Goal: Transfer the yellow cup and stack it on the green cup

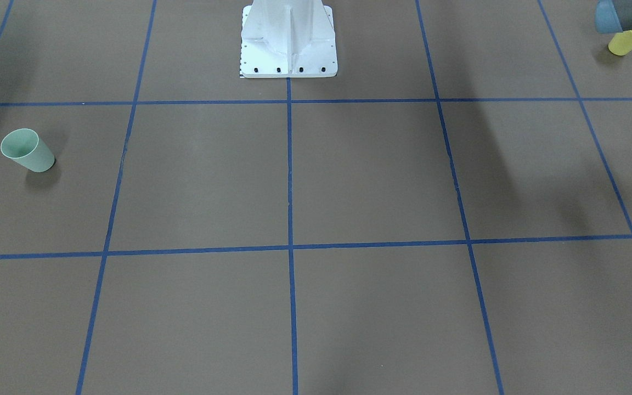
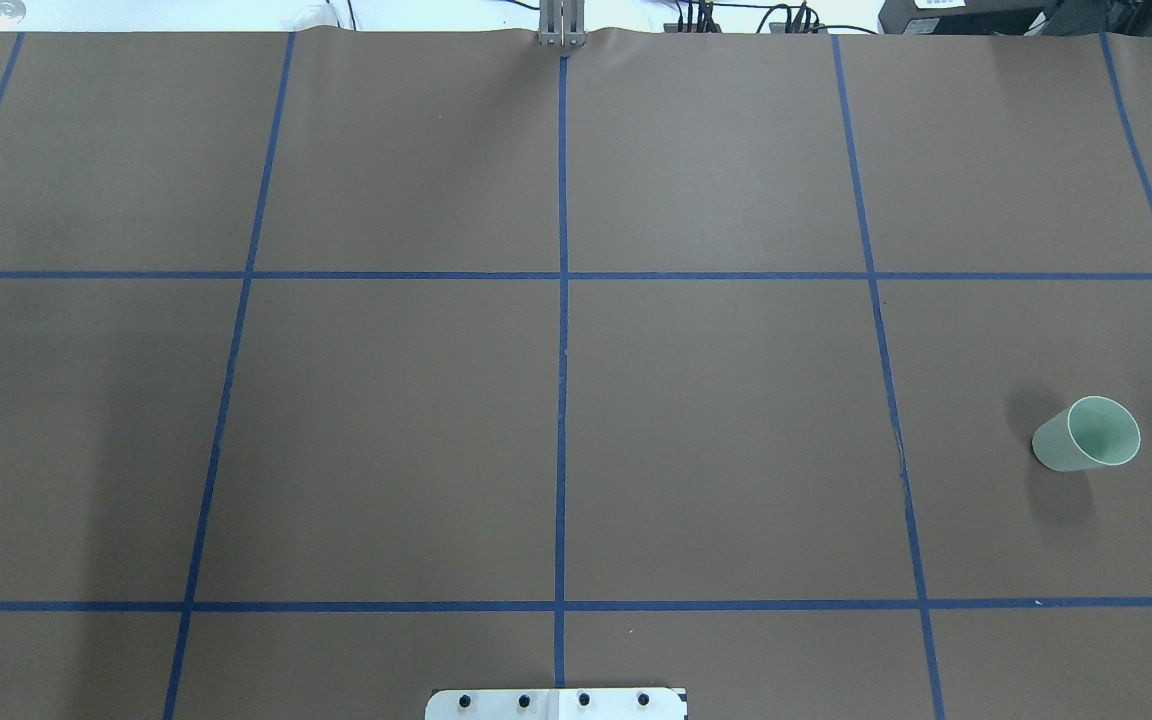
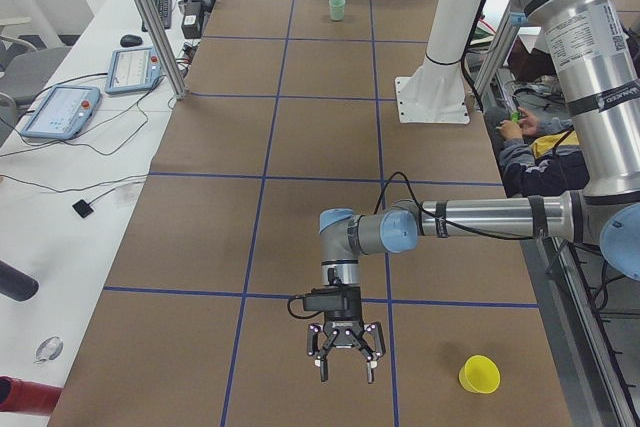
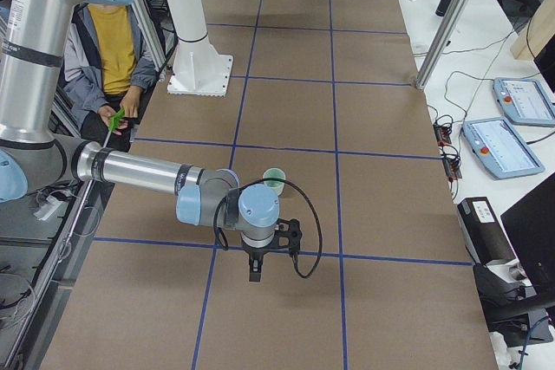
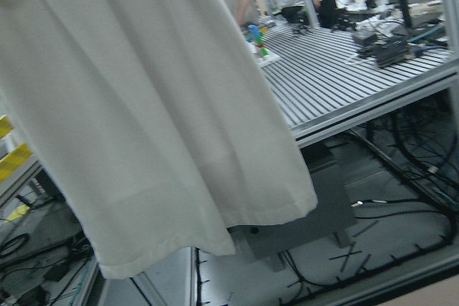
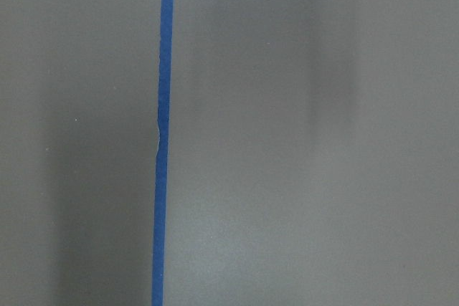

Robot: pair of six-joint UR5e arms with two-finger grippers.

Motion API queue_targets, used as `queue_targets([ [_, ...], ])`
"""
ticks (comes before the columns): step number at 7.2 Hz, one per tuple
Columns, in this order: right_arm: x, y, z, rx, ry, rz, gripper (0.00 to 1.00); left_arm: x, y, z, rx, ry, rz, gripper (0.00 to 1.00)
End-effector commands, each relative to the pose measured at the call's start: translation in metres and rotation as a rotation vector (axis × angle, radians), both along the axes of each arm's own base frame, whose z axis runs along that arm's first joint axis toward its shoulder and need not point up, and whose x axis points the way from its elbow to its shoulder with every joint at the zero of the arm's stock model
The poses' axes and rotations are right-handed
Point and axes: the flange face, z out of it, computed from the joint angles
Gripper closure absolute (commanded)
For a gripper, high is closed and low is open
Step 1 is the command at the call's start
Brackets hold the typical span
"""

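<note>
The yellow cup (image 1: 628, 41) stands rim up near the table's corner on the robot's left, partly under a grey-blue arm part (image 1: 618, 15). It also shows in the exterior left view (image 3: 479, 374). My left gripper (image 3: 343, 362) hangs over the table beside the cup, apart from it; it is open. The green cup (image 2: 1086, 433) stands rim up on the robot's right, alone. My right gripper (image 4: 255, 270) hangs over the table near the green cup (image 4: 274, 181), apart from it; it is open.
The white robot pedestal (image 1: 288, 41) stands at the table's middle on the robot's side. Blue tape lines (image 2: 562, 300) grid the brown table. A seated person (image 4: 113, 49) is beside the table. Tablets (image 3: 60, 112) and cables lie on the side bench.
</note>
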Motion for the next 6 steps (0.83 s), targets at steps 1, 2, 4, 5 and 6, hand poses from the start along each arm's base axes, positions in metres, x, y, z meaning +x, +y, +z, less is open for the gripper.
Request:
queue_targets([
  [1, 0.0, 0.0, 0.0, 0.003, 0.0, 0.0, 0.0, 0.041, 0.041, 0.022, -0.181, -0.089, -0.161, 0.0],
  [2, 0.0, 0.001, 0.002, 0.0, 0.0, -0.001, 0.0, 0.07, 0.048, 0.026, -0.254, -0.086, -0.227, 0.0],
  [4, 0.0, 0.004, 0.004, -0.005, 0.0, -0.001, 0.0, 0.098, 0.043, 0.052, -0.309, -0.144, -0.394, 0.0],
  [5, 0.0, 0.004, 0.003, -0.003, 0.0, -0.001, 0.0, 0.116, 0.038, 0.079, -0.354, -0.184, -0.492, 0.0],
  [6, 0.0, 0.004, 0.003, 0.002, -0.001, -0.006, 0.0, 0.123, 0.045, 0.098, -0.403, -0.205, -0.563, 0.0],
])
